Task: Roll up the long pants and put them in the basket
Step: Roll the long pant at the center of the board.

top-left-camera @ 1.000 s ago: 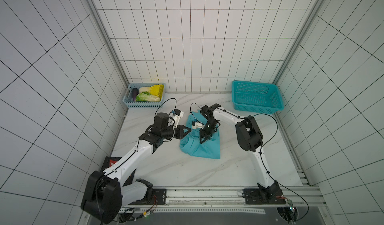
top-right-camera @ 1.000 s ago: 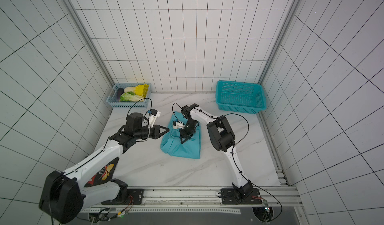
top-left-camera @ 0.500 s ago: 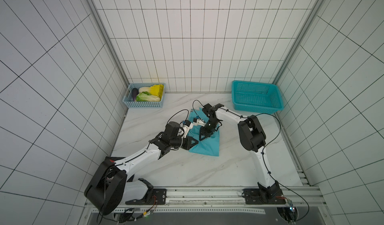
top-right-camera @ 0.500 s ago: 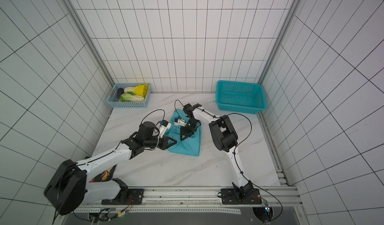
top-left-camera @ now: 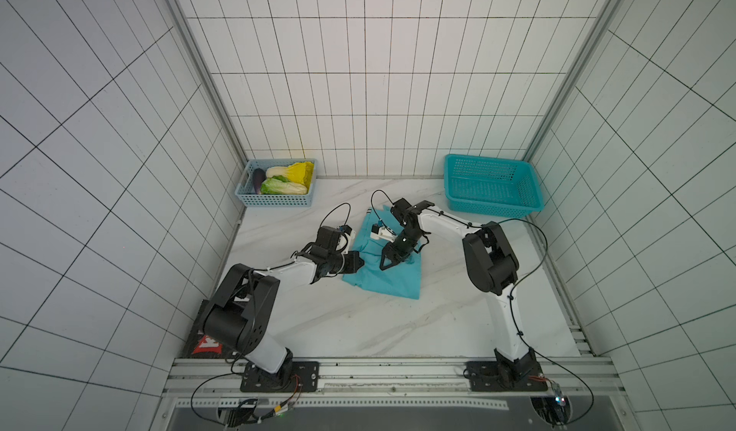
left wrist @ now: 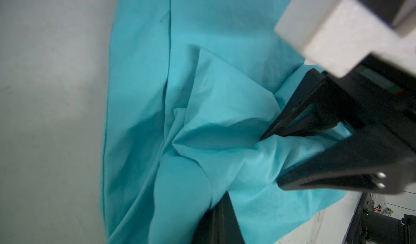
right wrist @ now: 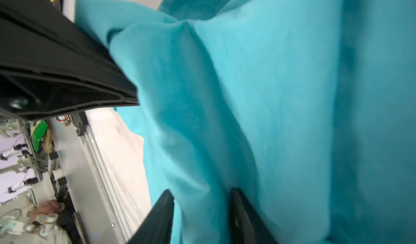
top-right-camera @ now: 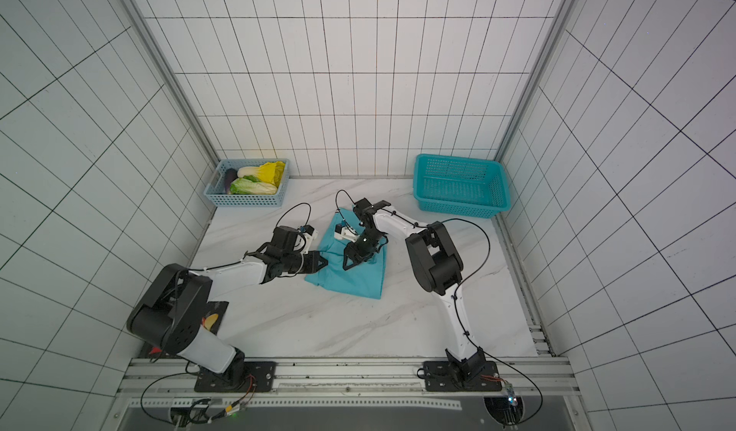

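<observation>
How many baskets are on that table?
2. A pale blue basket with vegetables: far corner, left arm side. A teal basket: far corner, right arm side. None seems hidden.

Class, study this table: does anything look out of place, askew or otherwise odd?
Yes. The long pants lie skewed and crumpled on the table, not rolled. Creases bunch where the left gripper pinches the edge; the right gripper stands open astride a raised fold.

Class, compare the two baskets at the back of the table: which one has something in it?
The smaller pale blue basket on the left arm's side: it holds leafy vegetables, while the larger teal basket looks empty.
</observation>
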Action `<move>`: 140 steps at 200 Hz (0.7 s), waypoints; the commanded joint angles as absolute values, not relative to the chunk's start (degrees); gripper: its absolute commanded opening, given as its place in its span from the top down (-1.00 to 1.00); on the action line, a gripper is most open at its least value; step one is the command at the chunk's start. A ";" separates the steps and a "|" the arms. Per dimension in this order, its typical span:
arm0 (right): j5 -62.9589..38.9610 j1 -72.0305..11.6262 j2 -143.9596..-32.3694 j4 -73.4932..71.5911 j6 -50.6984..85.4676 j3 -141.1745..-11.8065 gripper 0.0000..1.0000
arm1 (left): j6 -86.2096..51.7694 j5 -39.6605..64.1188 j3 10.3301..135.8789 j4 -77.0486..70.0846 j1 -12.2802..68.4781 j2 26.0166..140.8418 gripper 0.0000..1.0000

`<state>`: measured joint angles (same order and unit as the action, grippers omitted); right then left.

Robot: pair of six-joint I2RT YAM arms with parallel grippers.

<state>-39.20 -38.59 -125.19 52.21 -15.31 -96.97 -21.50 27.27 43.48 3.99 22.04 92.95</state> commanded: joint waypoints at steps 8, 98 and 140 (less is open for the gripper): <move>-31.50 -37.97 -117.02 48.21 -13.22 -91.72 -0.76 | -19.32 27.18 45.38 6.08 21.44 96.77 1.00; 24.82 -73.18 -85.81 5.90 -23.63 -50.77 -0.91 | -20.09 29.49 44.13 5.19 20.58 94.97 1.00; 29.71 -77.96 -96.59 0.92 -23.32 -50.69 -0.92 | -19.73 30.41 43.86 5.47 19.95 95.09 1.00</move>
